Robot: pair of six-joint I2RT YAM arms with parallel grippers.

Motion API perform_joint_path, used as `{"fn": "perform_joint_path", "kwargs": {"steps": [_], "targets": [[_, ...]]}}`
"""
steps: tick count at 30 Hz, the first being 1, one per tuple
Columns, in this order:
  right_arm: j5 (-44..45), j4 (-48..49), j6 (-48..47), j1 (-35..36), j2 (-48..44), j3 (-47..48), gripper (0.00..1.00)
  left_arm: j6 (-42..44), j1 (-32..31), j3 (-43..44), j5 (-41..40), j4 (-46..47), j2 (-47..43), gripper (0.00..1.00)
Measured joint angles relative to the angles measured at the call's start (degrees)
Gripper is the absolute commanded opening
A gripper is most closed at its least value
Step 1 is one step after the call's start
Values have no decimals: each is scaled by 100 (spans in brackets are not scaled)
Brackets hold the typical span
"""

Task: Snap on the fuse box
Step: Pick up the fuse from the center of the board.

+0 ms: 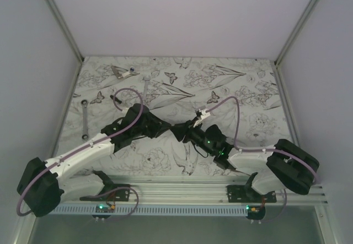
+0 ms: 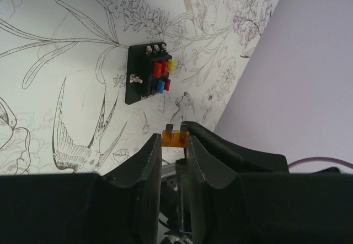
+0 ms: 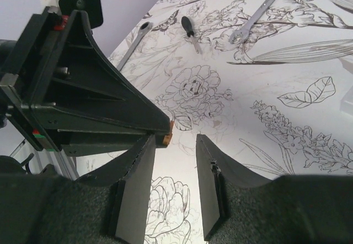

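The left gripper [image 2: 174, 145] pinches a small orange fuse [image 2: 175, 139] tight between its tips; the fuse box [image 2: 148, 74] lies flat on the flowery table [image 2: 49, 51], a little way past those tips, and no gripper touches it; red, blue and yellow fuses sit in its slots; the right gripper [image 3: 176, 150] has its jaws apart with nothing between them; its tips are just beside the orange fuse, up above the table; a wrench [image 3: 263, 8] lies far off.
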Motion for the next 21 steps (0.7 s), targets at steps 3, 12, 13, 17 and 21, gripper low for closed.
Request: {"fn": "perform_joint_path", "kwargs": {"steps": [3,12,13,17,21], "targets": [[17,74,28,26,105,0,39,-20,-28,-15,-63,20,-48,9],[48,417,120,57,387,2,35,-72,-70,-46,-107,109,-59,9],[57,459,125,61,417,2,34,-76,-70,-52,-125,118,-59,9],[81,564,131,92,474,4,24,-109,-70,-61,-151,127,-59,9],[107,651,179,120,483,11,9,-164,-103,-68,-210,195,-59,10]]}}
